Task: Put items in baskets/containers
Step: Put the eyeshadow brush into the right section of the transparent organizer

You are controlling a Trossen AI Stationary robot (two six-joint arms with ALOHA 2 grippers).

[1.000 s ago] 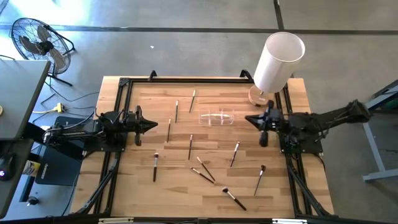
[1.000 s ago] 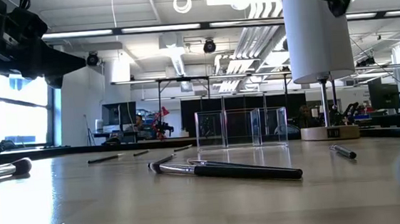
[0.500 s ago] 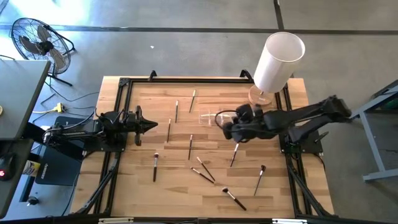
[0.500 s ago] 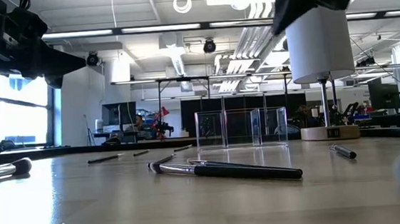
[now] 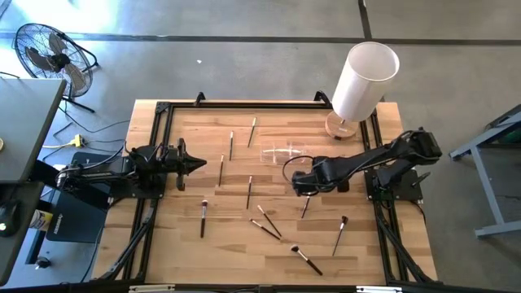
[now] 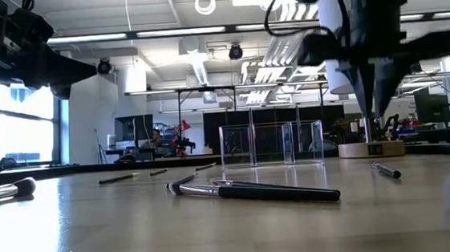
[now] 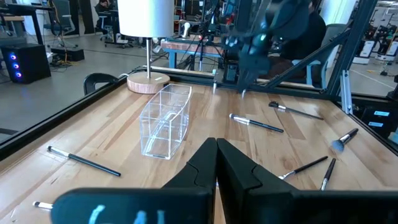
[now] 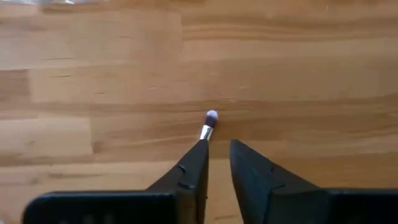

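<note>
Several thin makeup brushes lie flat on the wooden table (image 5: 269, 244), scattered from far to near side, such as one brush (image 5: 249, 192) and another (image 5: 339, 234). The clear tray (image 5: 285, 152) stands on the table's far middle, also in the low view (image 6: 271, 144) and the left wrist view (image 7: 165, 118). My right gripper (image 8: 217, 146) points down, narrowly open, over one pale-tipped brush (image 8: 210, 119) whose handle runs behind a finger; in the low view its tips (image 6: 376, 118) hang above the table. My left gripper (image 7: 216, 144) waits shut at the table's left (image 5: 194, 163).
A tall white cylinder (image 5: 365, 77) stands on a round wooden base at the far right corner, just beyond the right arm. A black frame (image 5: 163, 110) runs round the table's edges. A fan (image 5: 49, 57) stands on the floor off the far left.
My right arm has come down, fingers tipped downward, over a brush near the centre. Nothing on the table has moved.
</note>
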